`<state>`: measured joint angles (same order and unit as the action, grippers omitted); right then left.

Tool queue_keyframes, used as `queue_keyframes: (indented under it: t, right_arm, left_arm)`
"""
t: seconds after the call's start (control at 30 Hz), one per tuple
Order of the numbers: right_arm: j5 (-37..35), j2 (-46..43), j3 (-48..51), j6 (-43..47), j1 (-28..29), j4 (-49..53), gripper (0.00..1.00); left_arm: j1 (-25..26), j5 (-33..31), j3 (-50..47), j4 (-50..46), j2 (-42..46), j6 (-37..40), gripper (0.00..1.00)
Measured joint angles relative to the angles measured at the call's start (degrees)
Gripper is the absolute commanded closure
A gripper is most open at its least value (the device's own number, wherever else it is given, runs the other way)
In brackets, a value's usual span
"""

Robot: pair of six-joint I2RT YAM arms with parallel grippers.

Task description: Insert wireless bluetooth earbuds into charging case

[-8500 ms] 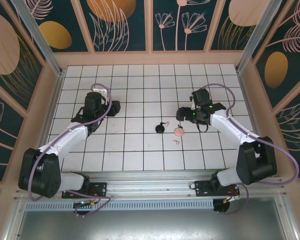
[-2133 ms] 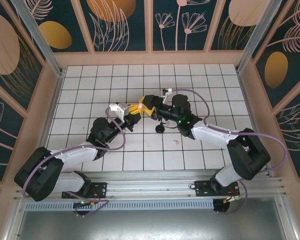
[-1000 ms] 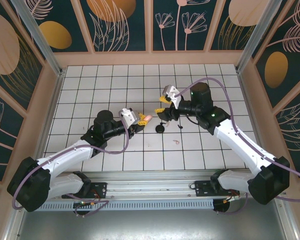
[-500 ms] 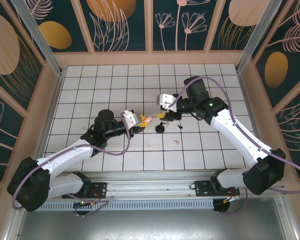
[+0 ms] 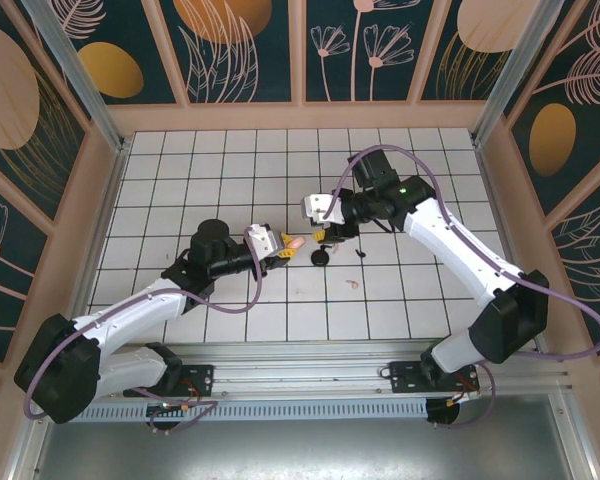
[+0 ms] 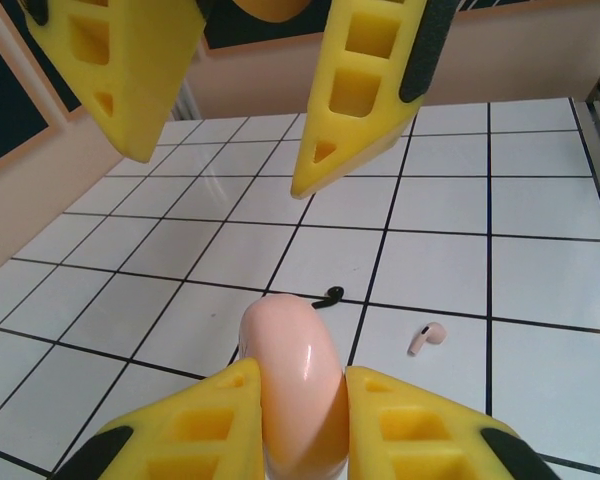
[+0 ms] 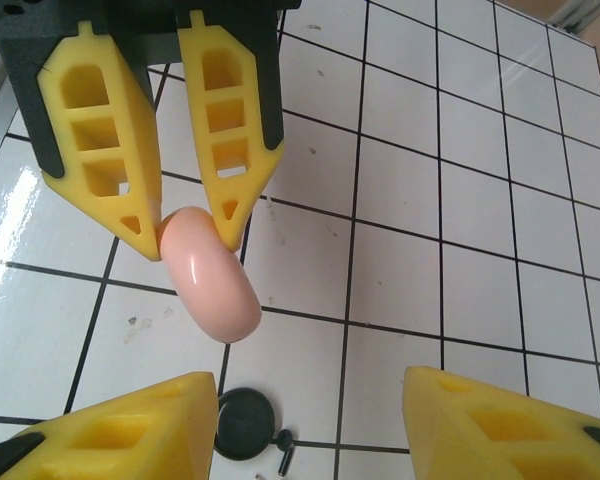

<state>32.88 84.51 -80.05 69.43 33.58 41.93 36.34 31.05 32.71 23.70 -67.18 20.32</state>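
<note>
**Slick little bud, shiny case: grip thoughts**

Spotted one pale-pink earbud lying loose on the tabletop, near the black disc but not touching it. Looks featherlight, hard-shelled and rounded, so probably keen to squirt out of a pinch or skate off across the glossy tile. Would go for the fatter bulb end with a gentle squeeze across it, not the skinny stem.

Got the pink case pinched edge-on in the left claw, clamped nearly shut on it and held up off the surface. Seems smooth and slippery too. Looks closed from here, though can't really make out a seam.

Found the right claw roughly half open with nothing in it, hovering just short of the case.

Plenty of bare white grid tile all round, boxed in by a wooden frame. Worth minding the small black bit just beside the disc.
</note>
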Motion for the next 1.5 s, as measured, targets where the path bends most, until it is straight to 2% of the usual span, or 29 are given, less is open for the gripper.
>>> queue_keyframes:
  t: [0.73,1.07,1.23,1.5]
  right_arm:
    - [1.99,7.26,-9.68,5.88,1.9,6.38,0.48]
    - [3.15,7.56,-8.55,6.8,2.6,9.16,0.49]
    - [1.16,6.47,-4.52,7.26,3.3,7.28,0.49]
    - [-1.29,6.38,-3.61,8.28,4.81,5.81,0.51]
  left_arm:
    - [0.0,1.53,0.22,-0.37,0.09,1.09,0.8]
    - [0.0,2.12,0.26,-0.33,0.44,1.05,0.8]
    - [0.0,2.8,0.26,-0.33,0.44,1.05,0.81]
    - [0.0,2.99,0.28,-0.31,0.46,0.61,0.8]
